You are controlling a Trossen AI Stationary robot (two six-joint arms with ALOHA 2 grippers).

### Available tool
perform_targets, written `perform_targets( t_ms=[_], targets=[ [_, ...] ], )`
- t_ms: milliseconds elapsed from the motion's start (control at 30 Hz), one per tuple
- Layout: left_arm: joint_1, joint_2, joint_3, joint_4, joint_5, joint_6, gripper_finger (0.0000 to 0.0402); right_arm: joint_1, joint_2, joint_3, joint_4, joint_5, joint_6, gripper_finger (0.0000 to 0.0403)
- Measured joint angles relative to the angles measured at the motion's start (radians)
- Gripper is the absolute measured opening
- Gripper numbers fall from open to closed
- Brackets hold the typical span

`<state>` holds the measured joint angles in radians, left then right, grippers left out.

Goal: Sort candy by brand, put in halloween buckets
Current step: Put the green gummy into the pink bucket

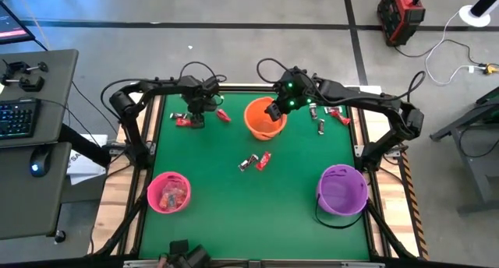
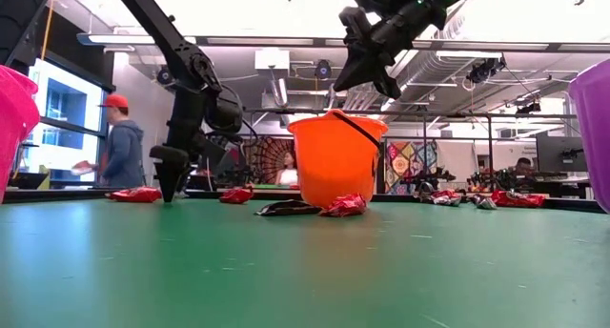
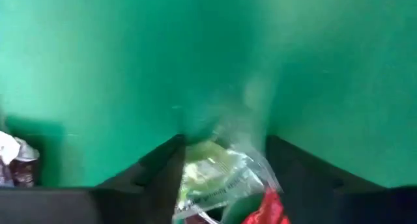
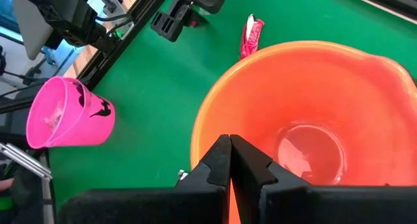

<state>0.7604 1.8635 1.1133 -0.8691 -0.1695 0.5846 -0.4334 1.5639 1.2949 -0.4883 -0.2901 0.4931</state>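
Candy: small wrapped pieces scattered on green table (image 1: pixel 203 221).
- Clear-wrapped piece (image 3: pixel 218 178): at far left of table, between left gripper (image 3: pixel 225 152) fingers, jaws apart, lowered over it, grip not yet made.
- One red piece, one dark-and-white piece: mid-table.
- More (image 1: pixel 331 114): far right.

Handling (judged): light, crinkly, slippery film; pinch across middle, not loose ends.

Orange bucket (image 1: pixel 263 118): far centre. Right gripper (image 4: pixel 229 160) above it, fingers together, nothing held.

Pink bucket (image 1: pixel 169 192), purple bucket (image 1: pixel 341 188): near side.
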Motion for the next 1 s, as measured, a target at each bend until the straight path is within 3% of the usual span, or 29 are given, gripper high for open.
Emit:
perform_targets(
  t_ms=[200, 367, 600, 700, 833, 1000],
  targets=[
    [-0.029, -0.015, -0.002, -0.026, 0.007, -0.037, 0.0023, 0.004, 0.000, 0.000, 0.000, 0.003, -0.003, 0.0000],
    [-0.048, -0.118, -0.004, -0.035, 0.066, -0.145, 0.0018, 0.004, 0.000, 0.000, 0.000, 0.029, -0.004, 0.0000],
    [-0.159, -0.408, -0.004, -0.041, 0.344, -0.458, 0.0004, 0.004, 0.000, 0.000, 0.004, 0.046, -0.025, 0.0000],
    [-0.300, -0.550, -0.023, -0.046, 0.426, -0.584, 0.0002, 0.004, 0.000, 0.000, 0.004, 0.046, -0.023, 0.0000],
    [-0.585, -0.705, -0.062, -0.129, 0.443, -0.792, 0.0001, 0.004, 0.000, 0.000, 0.003, 0.046, -0.019, 0.0000],
    [-0.993, -0.821, -0.115, -0.187, 0.439, -1.280, 0.0001, 0.004, 0.000, 0.000, 0.000, 0.046, 0.004, 0.0000]
  ],
)
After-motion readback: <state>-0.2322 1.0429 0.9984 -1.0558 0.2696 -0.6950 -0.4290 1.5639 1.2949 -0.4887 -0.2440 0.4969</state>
